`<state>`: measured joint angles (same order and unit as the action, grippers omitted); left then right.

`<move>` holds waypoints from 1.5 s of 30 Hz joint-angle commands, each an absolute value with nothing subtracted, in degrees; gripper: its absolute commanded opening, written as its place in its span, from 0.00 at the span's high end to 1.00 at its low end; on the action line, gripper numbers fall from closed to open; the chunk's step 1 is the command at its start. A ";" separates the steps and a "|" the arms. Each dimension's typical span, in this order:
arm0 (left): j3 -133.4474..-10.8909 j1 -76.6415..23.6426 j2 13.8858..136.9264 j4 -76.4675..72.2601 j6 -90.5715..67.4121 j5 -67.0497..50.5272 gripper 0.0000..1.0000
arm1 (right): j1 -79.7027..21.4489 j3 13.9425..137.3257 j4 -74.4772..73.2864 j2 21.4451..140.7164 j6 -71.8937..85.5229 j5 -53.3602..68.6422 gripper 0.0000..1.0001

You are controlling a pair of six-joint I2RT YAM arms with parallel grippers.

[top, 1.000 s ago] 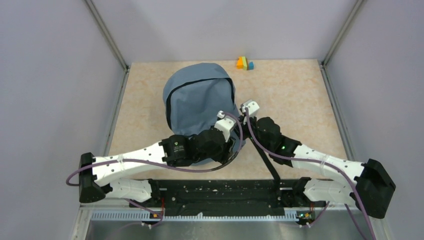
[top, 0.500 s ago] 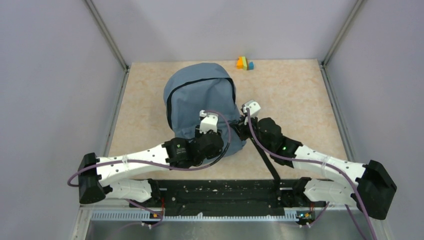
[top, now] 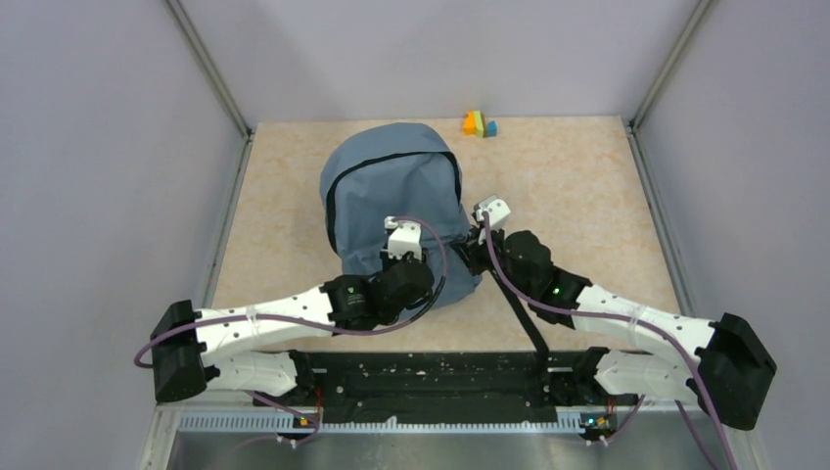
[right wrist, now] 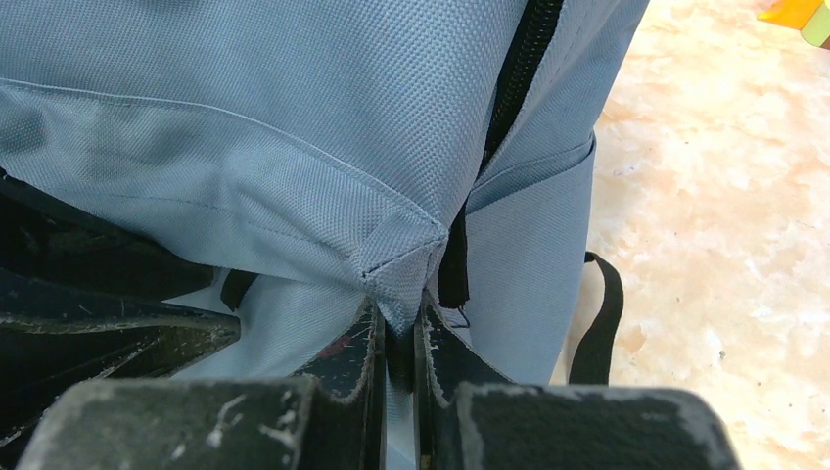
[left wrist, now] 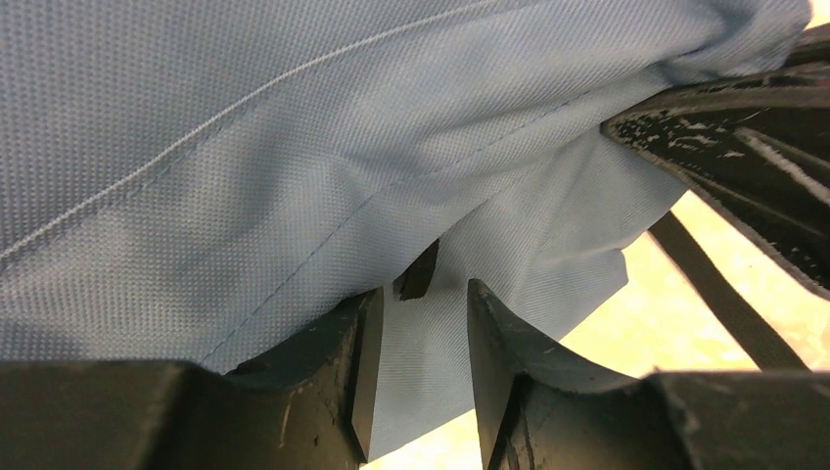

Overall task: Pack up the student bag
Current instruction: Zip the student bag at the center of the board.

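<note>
Fabric is filling part of the middle of what I am watching from above: the student bag (top: pixel 391 181) is lying slumped on the table (top: pixel 577 196), with small coloured blocks (top: pixel 480 123) sitting well beyond its far side. Both arms are reaching in at the bag's near edge, the left gripper (top: pixel 403 247) at the middle of it and the right gripper (top: pixel 477 238) at its right corner.

Through the left wrist camera, the left gripper (left wrist: pixel 421 318) is standing narrowly apart. Its fingers (left wrist: pixel 333 372) are straddling a loose flap of the bag's (left wrist: pixel 294 147) lower hem, and I am not seeing the cloth squeezed.

Through the right wrist camera, the right gripper (right wrist: pixel 396 338) is pinching a stitched corner of the bag (right wrist: pixel 245 117) tight between closed jaws. That corner is just beside the black zipper (right wrist: pixel 516 78), and a black strap (right wrist: pixel 609 313) is trailing off the bag's right side.

I am judging the bag light and limp, apt to sag, so stitched corners and hems are looking like the best holds; plain cloth would only bunch.
</note>
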<state>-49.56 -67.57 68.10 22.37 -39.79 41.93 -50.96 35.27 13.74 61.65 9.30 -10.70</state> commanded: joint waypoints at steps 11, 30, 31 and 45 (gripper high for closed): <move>-52.60 -67.24 74.89 18.97 -34.98 51.74 0.77 | -50.63 35.77 17.75 62.05 10.30 -11.58 1.00; -48.08 -67.24 62.42 32.79 -50.15 57.29 1.00 | -50.30 35.63 14.50 61.82 11.06 -24.73 1.00; -47.86 -67.24 61.21 34.40 -51.04 56.91 1.00 | -50.29 35.68 14.38 61.99 11.15 -25.49 1.00; -47.17 -65.64 45.23 54.78 -58.72 52.29 1.00 | -49.07 36.72 15.00 63.46 9.91 -28.95 1.00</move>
